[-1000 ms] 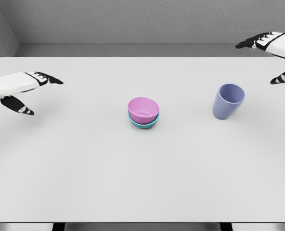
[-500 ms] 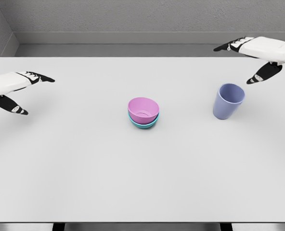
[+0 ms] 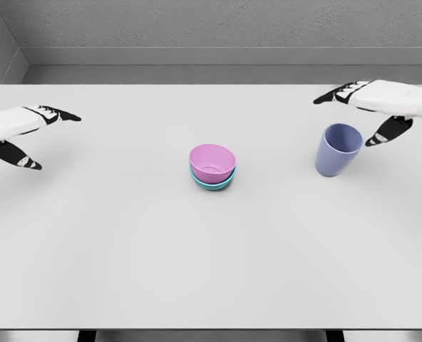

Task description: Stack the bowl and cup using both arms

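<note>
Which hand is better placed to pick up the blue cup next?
Right. The right hand hovers open beside the blue cup, fingers and thumb on either side of its rim. The left hand is open at the table's far left edge, beyond the stacked bowls.

Bright, even, soft-shadowed render, slightly blurred.

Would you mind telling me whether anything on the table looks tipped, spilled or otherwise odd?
Nothing does: the pink bowl sits level inside the teal bowl. The blue cup stands upright with nothing spilled, and the right hand is open beside it.
</note>
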Robot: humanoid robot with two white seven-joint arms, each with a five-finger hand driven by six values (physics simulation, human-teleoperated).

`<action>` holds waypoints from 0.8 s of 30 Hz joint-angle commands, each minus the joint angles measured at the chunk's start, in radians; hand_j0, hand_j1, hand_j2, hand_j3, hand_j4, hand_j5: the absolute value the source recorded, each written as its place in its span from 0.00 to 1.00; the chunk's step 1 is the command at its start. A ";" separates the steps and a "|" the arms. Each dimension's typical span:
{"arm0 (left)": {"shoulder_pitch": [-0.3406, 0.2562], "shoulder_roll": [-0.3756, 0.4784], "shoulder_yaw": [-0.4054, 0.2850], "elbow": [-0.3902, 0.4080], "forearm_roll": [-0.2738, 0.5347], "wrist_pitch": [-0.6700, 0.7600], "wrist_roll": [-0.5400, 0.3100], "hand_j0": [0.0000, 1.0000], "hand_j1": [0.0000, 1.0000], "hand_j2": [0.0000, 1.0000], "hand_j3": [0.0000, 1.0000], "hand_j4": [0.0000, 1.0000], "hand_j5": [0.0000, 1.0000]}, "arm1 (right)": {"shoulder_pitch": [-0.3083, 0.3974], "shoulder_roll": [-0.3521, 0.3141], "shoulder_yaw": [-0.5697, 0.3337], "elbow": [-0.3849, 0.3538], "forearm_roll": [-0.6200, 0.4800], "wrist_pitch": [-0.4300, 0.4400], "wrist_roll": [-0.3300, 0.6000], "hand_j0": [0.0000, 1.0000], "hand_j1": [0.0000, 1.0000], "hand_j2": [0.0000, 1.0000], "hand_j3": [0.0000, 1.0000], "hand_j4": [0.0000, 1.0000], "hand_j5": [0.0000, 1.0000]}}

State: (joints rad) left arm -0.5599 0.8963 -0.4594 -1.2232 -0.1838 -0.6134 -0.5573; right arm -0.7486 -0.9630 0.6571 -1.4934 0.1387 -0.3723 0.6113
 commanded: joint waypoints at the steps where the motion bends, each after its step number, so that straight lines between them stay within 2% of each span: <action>1: 0.000 0.001 0.001 -0.001 0.006 0.003 0.000 1.00 1.00 1.00 1.00 1.00 1.00 | 0.002 -0.002 0.012 -0.002 -0.002 0.001 0.000 1.00 1.00 1.00 1.00 1.00 1.00; 7: 0.002 0.000 -0.001 -0.004 0.006 0.003 0.000 1.00 1.00 1.00 1.00 1.00 1.00 | 0.023 -0.002 0.015 0.007 -0.001 0.003 0.000 1.00 1.00 1.00 1.00 1.00 1.00; 16: 0.002 0.000 -0.001 -0.006 0.006 0.003 -0.001 1.00 1.00 1.00 1.00 1.00 1.00 | 0.008 0.038 0.053 0.099 0.001 0.003 0.000 1.00 1.00 1.00 1.00 1.00 1.00; 24: 0.002 -0.002 -0.001 -0.006 0.003 0.003 -0.001 1.00 1.00 1.00 1.00 1.00 1.00 | 0.006 0.044 0.068 0.139 0.015 0.004 0.000 1.00 1.00 1.00 1.00 1.00 1.00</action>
State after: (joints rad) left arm -0.5584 0.8938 -0.4608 -1.2285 -0.1868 -0.6134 -0.5587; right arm -0.7424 -0.9197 0.7227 -1.3685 0.1542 -0.3700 0.6112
